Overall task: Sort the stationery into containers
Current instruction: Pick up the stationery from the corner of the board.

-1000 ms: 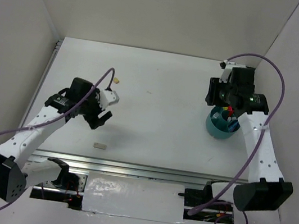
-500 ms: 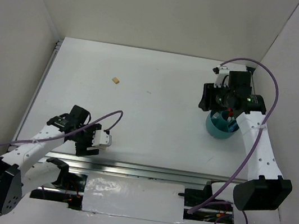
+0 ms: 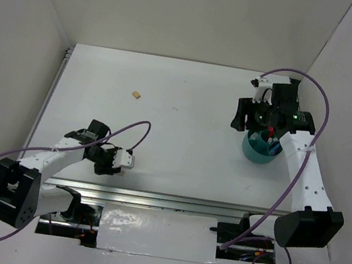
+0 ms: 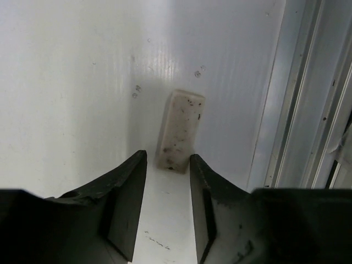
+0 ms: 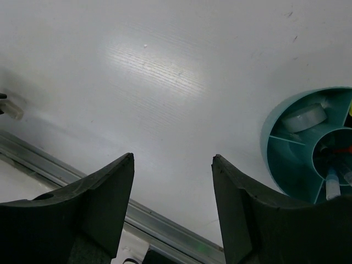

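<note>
A speckled grey-white eraser lies flat on the white table beside the front rail. My left gripper is low over it, open, the jaws narrow, and the eraser's near end sits just at the fingertips. In the top view the left gripper hides the eraser. The teal divided cup stands at the right and holds a white tape ring and a red pen. My right gripper hovers at the cup's left rim, open and holding nothing. A small tan eraser lies left of centre.
An aluminium rail runs along the table's near edge, close to the grey-white eraser's right side. Another rail lines the left edge. White walls enclose the back and sides.
My left arm swung back to the near edge and dropped over the eraser, its jaws narrowing. My right gripper shifted slightly left off the cup and its jaws widened.
</note>
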Controlling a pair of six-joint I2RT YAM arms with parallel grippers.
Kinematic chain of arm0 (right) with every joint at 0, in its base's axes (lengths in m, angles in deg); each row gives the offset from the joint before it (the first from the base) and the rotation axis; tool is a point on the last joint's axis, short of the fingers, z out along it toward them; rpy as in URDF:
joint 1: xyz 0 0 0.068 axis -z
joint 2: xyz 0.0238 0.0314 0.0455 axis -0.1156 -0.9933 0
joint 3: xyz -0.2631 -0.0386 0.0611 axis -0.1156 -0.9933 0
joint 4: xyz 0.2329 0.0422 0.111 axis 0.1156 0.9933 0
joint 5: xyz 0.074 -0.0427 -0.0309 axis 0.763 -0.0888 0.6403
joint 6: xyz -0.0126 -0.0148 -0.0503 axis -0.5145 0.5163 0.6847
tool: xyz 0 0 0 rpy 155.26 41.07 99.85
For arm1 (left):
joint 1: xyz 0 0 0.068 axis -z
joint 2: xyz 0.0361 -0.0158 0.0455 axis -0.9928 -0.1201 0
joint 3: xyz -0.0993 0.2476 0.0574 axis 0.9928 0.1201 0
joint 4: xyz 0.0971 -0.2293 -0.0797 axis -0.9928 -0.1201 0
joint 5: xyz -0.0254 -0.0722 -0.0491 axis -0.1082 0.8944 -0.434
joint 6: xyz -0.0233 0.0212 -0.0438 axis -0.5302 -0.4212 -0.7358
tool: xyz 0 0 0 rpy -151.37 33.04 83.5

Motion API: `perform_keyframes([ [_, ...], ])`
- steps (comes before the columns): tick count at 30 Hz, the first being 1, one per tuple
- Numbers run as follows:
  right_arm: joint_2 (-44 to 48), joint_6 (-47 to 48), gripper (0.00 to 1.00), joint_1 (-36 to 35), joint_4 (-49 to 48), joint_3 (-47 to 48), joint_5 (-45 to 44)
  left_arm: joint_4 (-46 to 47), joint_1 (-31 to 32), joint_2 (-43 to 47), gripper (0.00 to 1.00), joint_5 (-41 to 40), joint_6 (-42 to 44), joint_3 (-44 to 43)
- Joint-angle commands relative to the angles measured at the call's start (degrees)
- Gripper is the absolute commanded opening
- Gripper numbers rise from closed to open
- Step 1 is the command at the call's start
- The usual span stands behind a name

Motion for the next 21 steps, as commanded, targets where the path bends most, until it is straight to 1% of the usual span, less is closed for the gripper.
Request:
perform_keyframes([
  [1, -0.2, 0.5, 0.65, 0.5, 1.0, 3.0, 2.4, 1.8, -0.1, 0.1, 0.48, 2.5, 1.1, -1.5],
  [3, -0.2, 0.2, 0.65, 0.6, 0.7, 3.2, 3.8, 1.9, 0.3, -0.1, 0.43, 2.0, 0.8, -1.4],
  [4, -0.2, 0.0, 0.65, 0.5, 0.8, 3.2, 4.5, 1.9, 0.4, -0.2, 0.38, 1.8, 0.7, -1.5],
  [6, -0.4, -0.5, 0.64, 0.7, 0.7, 3.1, 7.1, 1.5, 0.6, -0.3, 0.29, 2.3, 0.2, -2.4],
  [7, -0.6, -1.4, 0.64, 0.5, 1.0, 3.2, 8.4, 1.4, 0.7, -0.2, 0.18, 2.6, -0.8, -2.9],
  [8, -0.6, -1.9, 0.64, 1.0, 0.8, 3.2, 9.8, 1.6, 0.8, 0.0, 0.12, 3.0, -1.8, -4.0],
  [9, -0.6, -2.6, 0.64, 1.5, 0.6, 3.1, 13.3, 2.1, 1.2, 1.2, 0.08, 3.9, -3.4, -4.8],
  [10, -0.7, -4.4, 0.64, 1.8, 0.1, 2.9, 14.9, 2.7, 1.5, 1.9, 0.06, 4.5, -7.1, -5.6],
  [11, -0.8, -5.4, 0.64, 1.9, -0.7, 2.9, 16.7, 4.5, 1.7, 2.7, 0.05, 5.2, -9.5, -7.5],
  [12, -1.5, -7.5, 0.65, 1.9, -0.8, 3.3, 20.4, 5.6, 2.7, 4.6, 0.04, 5.7, -12.3, -8.5],
  [13, -2.1, -8.5, 0.65, 1.9, -0.9, 3.6, 22.5, 7.1, 3.3, 5.4, 0.03, 6.6, -18.4, -9.6],
  [14, -2.8, -9.5, 0.66, 1.9, -1.1, 3.9, 24.4, 8.5, 3.8, 6.2, 0.02, 6.8, -21.5, -11.7],
  [15, -4.0, -11.5, 0.67, 1.8, -1.4, 3.9, 26.3, 12.1, 5.2, 7.2, 0.01, 6.7, -25.4, -12.8],
  [16, -4.4, -12.5, 0.68, 1.6, -2.5, 3.9, 30.1, 14.1, 6.0, 7.6, 0.00, 5.4, -32.8, -14.7],
  [17, -5.1, -14.0, 0.71, 1.4, -3.0, 3.6, 31.4, 17.5, 7.6, 7.8, 0.00, 4.2, -36.1, -15.6],
  [18, -5.6, -14.4, 0.72, 1.1, -3.5, 3.7, 32.5, 18.7, 8.5, 7.9, 0.00, 3.1, -41.9, -16.6],
  [19, -5.9, -14.8, 0.73, 0.1, -3.9, 4.0, 33.5, 19.8, 9.4, 7.8, 0.00, 0.9, -44.0, -18.5],
  [20, -6.2, -15.4, 0.74, -0.4, -4.2, 4.4, 34.2, 20.3, 11.5, 7.6, 0.00, -0.1, -45.4, -19.5],
  [21, -6.2, -16.4, 0.77, -1.0, -4.6, 4.5, 34.8, 21.1, 12.7, 7.5, 0.00, -1.2, -47.6, -20.4],
])
